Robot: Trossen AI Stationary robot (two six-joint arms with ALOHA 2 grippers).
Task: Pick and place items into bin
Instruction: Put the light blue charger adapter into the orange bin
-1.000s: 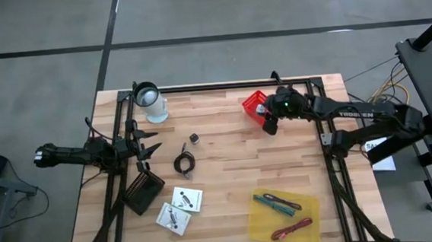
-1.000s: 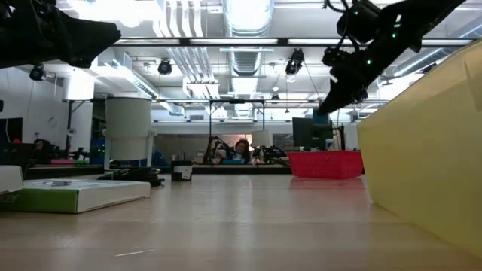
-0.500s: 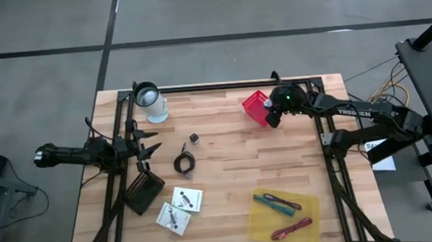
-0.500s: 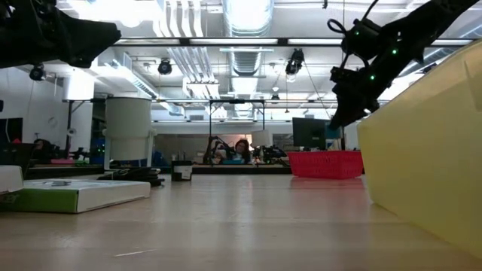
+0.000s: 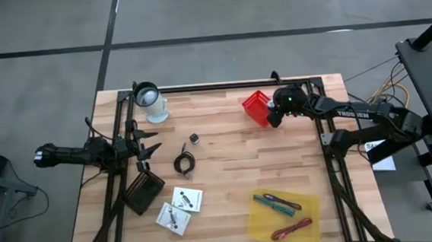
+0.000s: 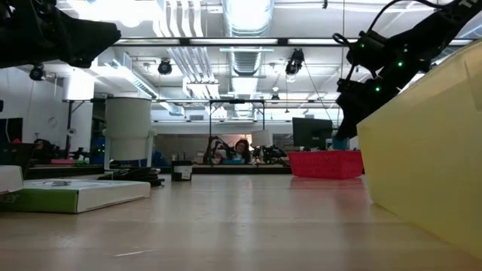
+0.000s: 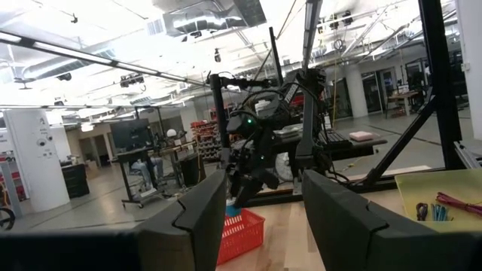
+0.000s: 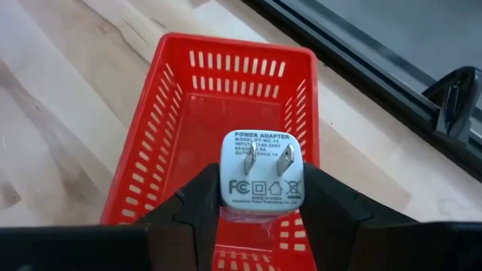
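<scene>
My right gripper [image 8: 260,197] is shut on a white power adapter [image 8: 260,169] and holds it over the red basket [image 8: 188,113], which stands at the table's far right [image 5: 255,107]. In the low view that gripper [image 6: 348,129] hangs just above the basket [image 6: 325,163]. A black cable coil [image 5: 184,164], a small black and white piece [image 5: 193,138] and two white cards [image 5: 188,198] [image 5: 172,218] lie flat on the table. Bundled cables [image 5: 275,203] lie on a yellow tray [image 5: 257,225]. My left gripper [image 5: 150,141] waits open at the left edge, with nothing between its fingers [image 7: 203,222]. My right gripper pinches the adapter by two opposite sides [image 8: 224,188] between its two fingers. Its printed face with the prongs [image 8: 260,154] is turned toward the wrist. The fingers slant downward toward the basket. The adapter is lifted clear above the basket's open top.
A white cup with a black rim [image 5: 149,100] stands at the far left corner. A black flat box [image 5: 143,192] lies near the left frame. Dark frame rails [image 5: 221,85] run along the table's far, left and right sides.
My right gripper has sunk toward the red basket and gone a little toward the table's right edge, rolling slightly, still shut on the adapter. The adapter now hangs over the basket's opening.
</scene>
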